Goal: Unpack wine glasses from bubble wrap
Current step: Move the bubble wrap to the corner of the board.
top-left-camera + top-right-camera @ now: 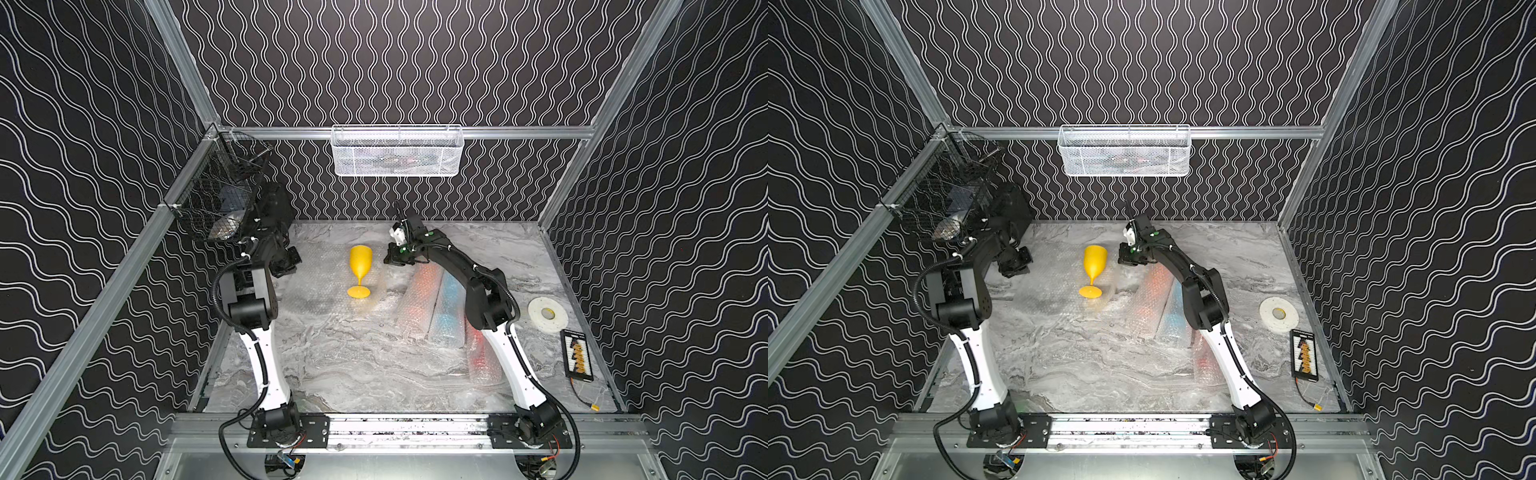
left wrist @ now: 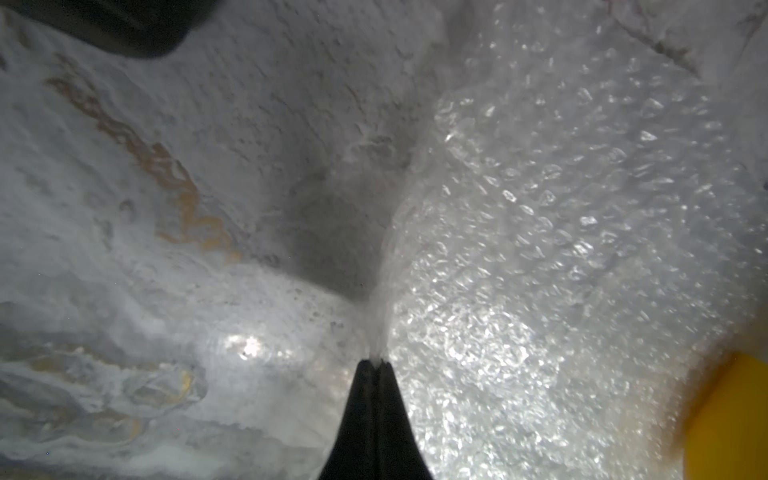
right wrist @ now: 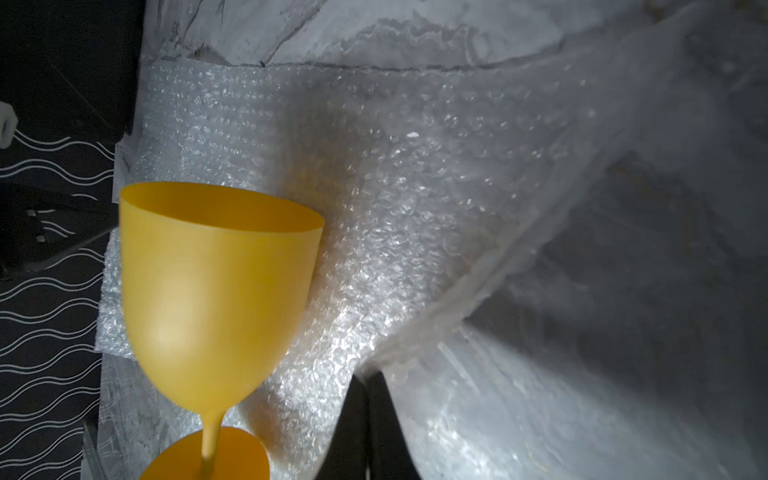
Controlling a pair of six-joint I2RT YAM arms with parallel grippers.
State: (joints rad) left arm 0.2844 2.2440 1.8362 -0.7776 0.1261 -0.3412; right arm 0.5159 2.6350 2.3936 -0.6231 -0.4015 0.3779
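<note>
Left gripper point(image 2: 376, 364) is pinched shut on the bubble wrap sheet point(image 1: 316, 286) near the table's point(image 1: 353, 365) far-left corner; the yellow glass point(image 1: 360, 262) is borne on it; the right gripper point(image 3: 368, 376) is clamped on its right edge; wrapped tubes point(image 1: 417, 307) are laid just beyond.

The yellow wine glass point(image 1: 360, 262) is standing upright and unwrapped on a flat sheet of bubble wrap point(image 1: 316, 286), which is lying spread toward the back of the worktop point(image 1: 353, 365). Two opposite edges of the sheet are rising in creased folds. To the right, three wrapped tubes are lying lengthwise. The orange tube point(image 1: 417, 299) is touching the light-blue tube point(image 1: 446, 313). The red tube point(image 1: 480, 357) is lying just beside them, partly hidden.
</note>
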